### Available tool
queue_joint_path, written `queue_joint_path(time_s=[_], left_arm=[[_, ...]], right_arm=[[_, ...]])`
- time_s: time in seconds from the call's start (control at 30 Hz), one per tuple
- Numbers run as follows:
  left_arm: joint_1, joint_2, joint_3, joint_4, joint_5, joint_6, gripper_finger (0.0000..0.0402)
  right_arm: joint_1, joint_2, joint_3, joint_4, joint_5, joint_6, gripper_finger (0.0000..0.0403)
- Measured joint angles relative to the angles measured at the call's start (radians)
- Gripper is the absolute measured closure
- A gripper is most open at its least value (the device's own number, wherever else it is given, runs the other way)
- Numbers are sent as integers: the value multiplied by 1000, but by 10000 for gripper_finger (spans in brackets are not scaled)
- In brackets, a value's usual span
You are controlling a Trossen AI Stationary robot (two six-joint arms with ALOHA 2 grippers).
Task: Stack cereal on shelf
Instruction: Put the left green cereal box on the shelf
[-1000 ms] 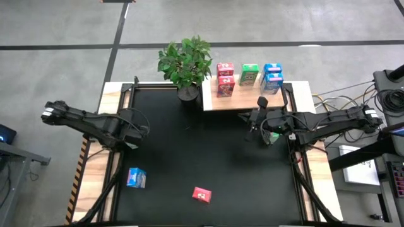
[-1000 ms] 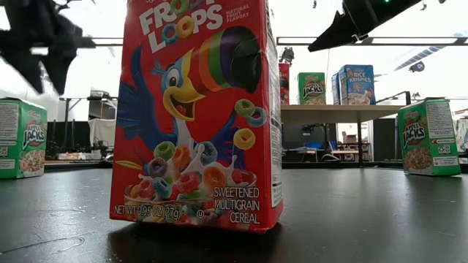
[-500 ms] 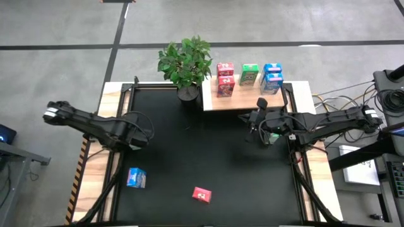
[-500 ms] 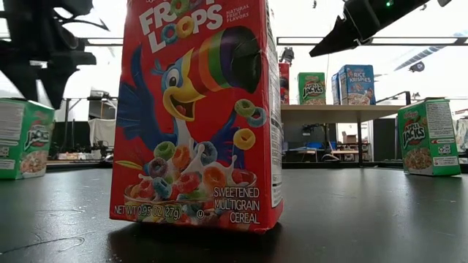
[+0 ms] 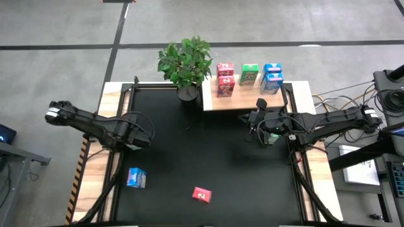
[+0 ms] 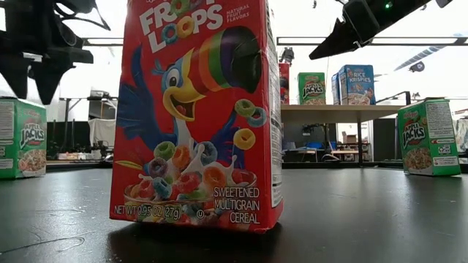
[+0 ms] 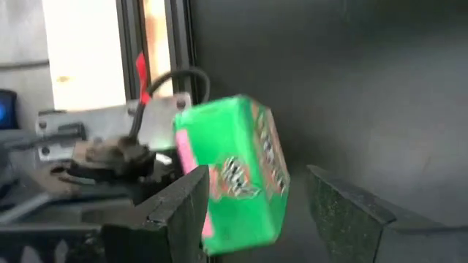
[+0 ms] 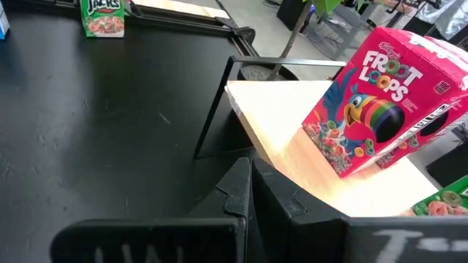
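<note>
The pale wood shelf stands at the table's far side and carries two pink-red cereal boxes, a green one and two blue ones. My left gripper hangs open, pointing steeply down above a green box that stands on the black tabletop near the left edge. Its fingers are to either side of the box, higher than it. My right gripper is shut and empty, held level just in front of the shelf. A blue box and a pink-red box rest on the table near the front.
A potted plant stands at the shelf's left end. Another green box stands on the table under my right arm. Wood strips and metal rails border the black tabletop. Open tabletop lies between the arms.
My left gripper has tipped to point more steeply down above the green box, staying over the same spot. My right arm has kept still.
</note>
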Motion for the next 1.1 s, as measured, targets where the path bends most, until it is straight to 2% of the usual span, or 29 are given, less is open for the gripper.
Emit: queue_joint_path(time_s=[0.2,0.4,0.73,0.9,1.03,1.1], left_arm=[[1,30,6,1,1,-13,185],[1,60,73,3,-3,-20,184],[1,66,57,0,5,-102,184],[-8,142,199,-3,70,-149,184],[0,228,316,0,-16,-99,184],[21,262,333,8,-44,-62,184]], right_arm=[[0,0,0,0,0,-4,394],[0,0,-1,0,0,-14,394],[-1,0,-5,-6,-9,-26,394],[-1,0,-16,-21,-27,-31,394],[-12,-2,-36,-17,-24,-54,394],[-23,-5,-39,-15,-24,-56,394]])
